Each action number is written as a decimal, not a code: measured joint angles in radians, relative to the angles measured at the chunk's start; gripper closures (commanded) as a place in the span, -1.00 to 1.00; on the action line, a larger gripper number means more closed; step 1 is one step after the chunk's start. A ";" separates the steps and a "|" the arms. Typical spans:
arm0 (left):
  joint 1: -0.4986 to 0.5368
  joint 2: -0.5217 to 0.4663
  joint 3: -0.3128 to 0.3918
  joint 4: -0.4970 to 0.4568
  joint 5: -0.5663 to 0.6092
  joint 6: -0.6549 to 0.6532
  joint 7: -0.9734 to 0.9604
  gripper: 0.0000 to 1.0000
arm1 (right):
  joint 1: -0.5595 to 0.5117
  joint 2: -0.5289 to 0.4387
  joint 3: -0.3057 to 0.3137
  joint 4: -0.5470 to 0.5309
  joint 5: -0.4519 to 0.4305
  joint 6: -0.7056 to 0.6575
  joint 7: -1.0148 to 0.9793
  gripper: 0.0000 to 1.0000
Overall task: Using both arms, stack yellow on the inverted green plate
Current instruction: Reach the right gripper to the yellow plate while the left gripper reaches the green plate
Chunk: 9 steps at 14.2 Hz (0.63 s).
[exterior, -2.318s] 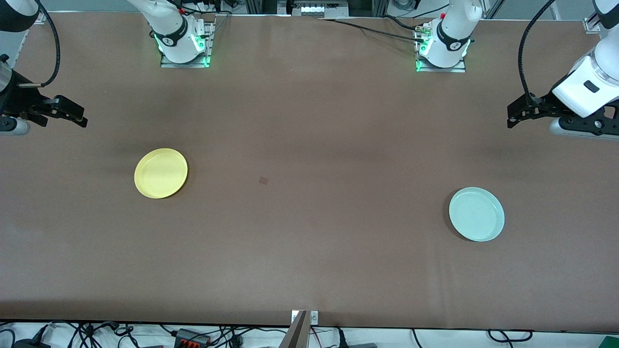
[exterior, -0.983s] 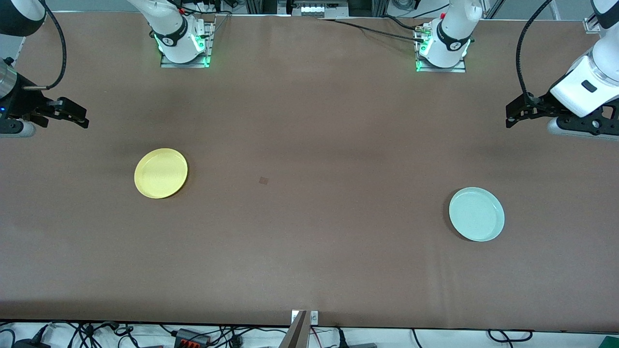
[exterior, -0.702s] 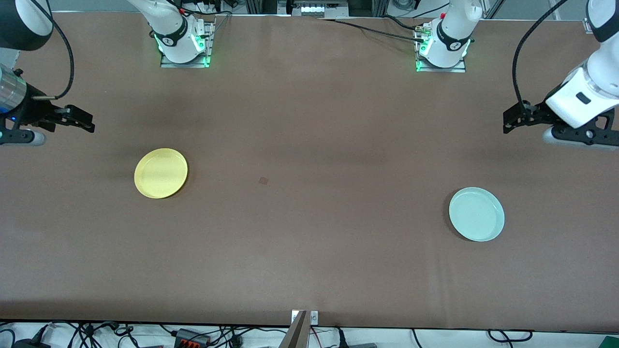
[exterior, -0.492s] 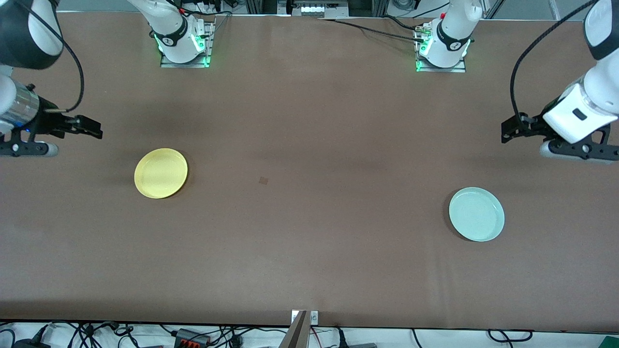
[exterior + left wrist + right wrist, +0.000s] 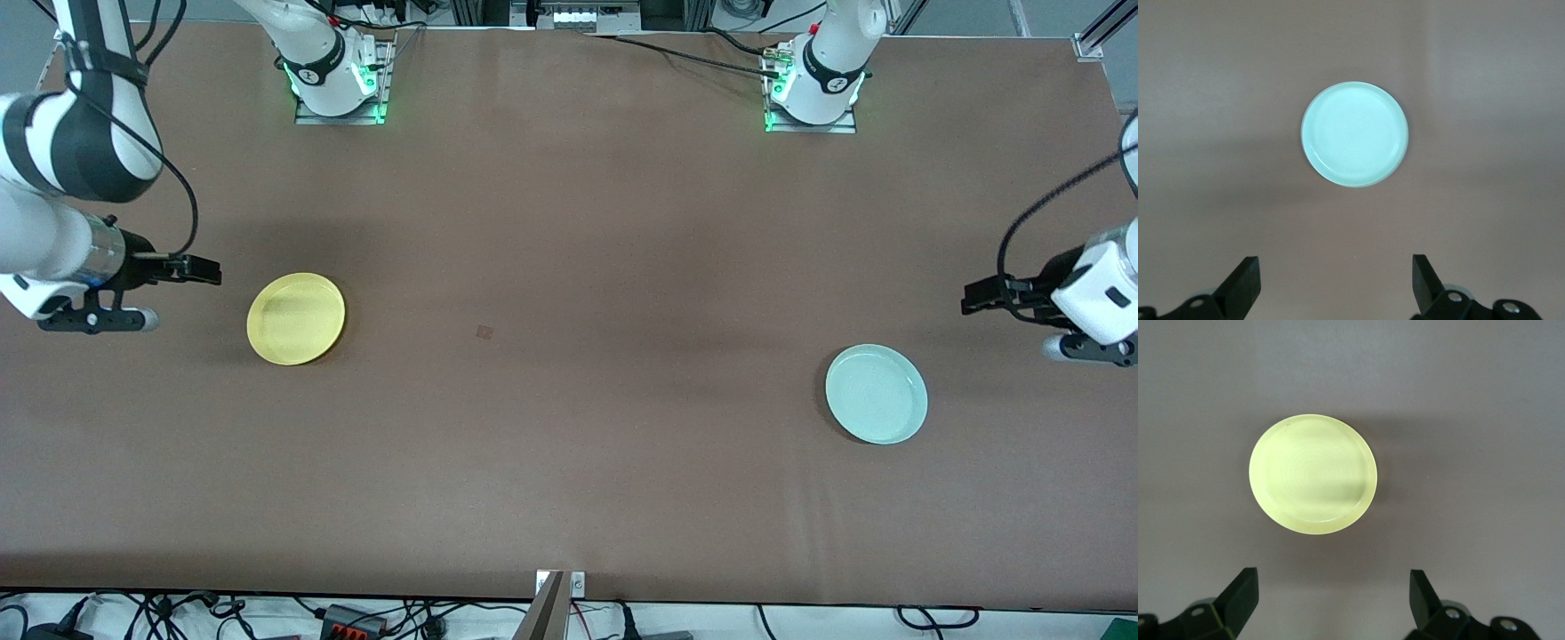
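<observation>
The yellow plate (image 5: 296, 318) lies rim-up on the brown table toward the right arm's end; it also shows in the right wrist view (image 5: 1313, 473). The pale green plate (image 5: 876, 394) lies rim-up toward the left arm's end, nearer the front camera; it also shows in the left wrist view (image 5: 1355, 134). My right gripper (image 5: 209, 270) is open and empty above the table beside the yellow plate, its jaws wide apart (image 5: 1331, 600). My left gripper (image 5: 971, 297) is open and empty above the table beside the green plate (image 5: 1336, 285).
A small dark patch (image 5: 484, 332) marks the table's middle. The two arm bases (image 5: 338, 84) (image 5: 813, 89) stand along the table's edge farthest from the front camera. Cables lie off the table's near edge.
Both arms have swung down: the right gripper has come close to the yellow plate, the left gripper has dropped toward the green plate. Both plates have stayed still.
</observation>
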 measured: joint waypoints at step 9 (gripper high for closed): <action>0.146 0.289 0.000 0.003 -0.202 0.285 0.308 -1.00 | -0.079 0.265 -0.015 -0.004 0.033 0.123 0.002 -1.00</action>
